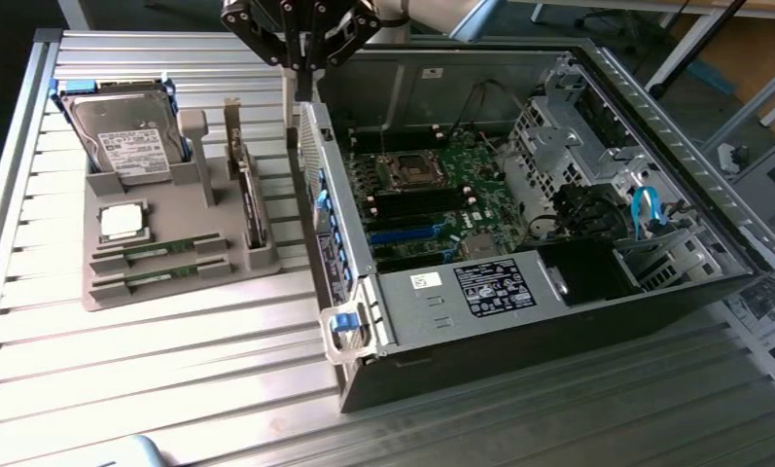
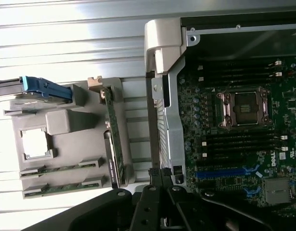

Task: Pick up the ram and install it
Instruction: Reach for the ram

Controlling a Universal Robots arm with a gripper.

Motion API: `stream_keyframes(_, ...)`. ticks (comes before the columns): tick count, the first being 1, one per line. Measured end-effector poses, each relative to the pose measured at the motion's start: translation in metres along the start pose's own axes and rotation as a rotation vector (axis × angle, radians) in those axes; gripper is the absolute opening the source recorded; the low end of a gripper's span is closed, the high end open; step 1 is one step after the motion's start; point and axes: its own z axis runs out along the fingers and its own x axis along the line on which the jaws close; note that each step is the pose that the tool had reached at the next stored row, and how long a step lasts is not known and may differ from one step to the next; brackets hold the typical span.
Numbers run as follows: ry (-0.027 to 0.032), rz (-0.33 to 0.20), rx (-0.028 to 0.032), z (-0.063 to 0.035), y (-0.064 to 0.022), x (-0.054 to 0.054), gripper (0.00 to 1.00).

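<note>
Two rams, thin green sticks, lie side by side in the front slots of a grey holder [image 1: 219,233]: one ram [image 1: 161,250] behind the other ram [image 1: 161,277]. In the wrist view they are the ram [image 2: 59,171] and the second ram [image 2: 61,187]. My gripper [image 1: 305,66] hangs just above the back end of the left wall of the open computer case [image 1: 361,292], fingers shut with nothing between them. The black gripper [image 2: 156,177] sits over that case wall, apart from the holder. The motherboard [image 1: 472,180] lies exposed inside, with black memory slots [image 2: 239,142] beside the CPU socket [image 2: 241,108].
The holder also carries a silver hard drive [image 1: 127,136] standing at the back, a square CPU chip [image 1: 122,222], and an upright green card [image 1: 247,195]. Everything rests on a ribbed metal table [image 1: 166,370]. Cables and drive bays [image 1: 620,214] fill the case's far end.
</note>
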Motion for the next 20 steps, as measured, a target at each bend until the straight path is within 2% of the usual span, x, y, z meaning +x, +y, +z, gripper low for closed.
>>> stream_keyframes(20,-0.0001,0.0,-0.0001,-0.0003,-0.0015,0.019,0.11)
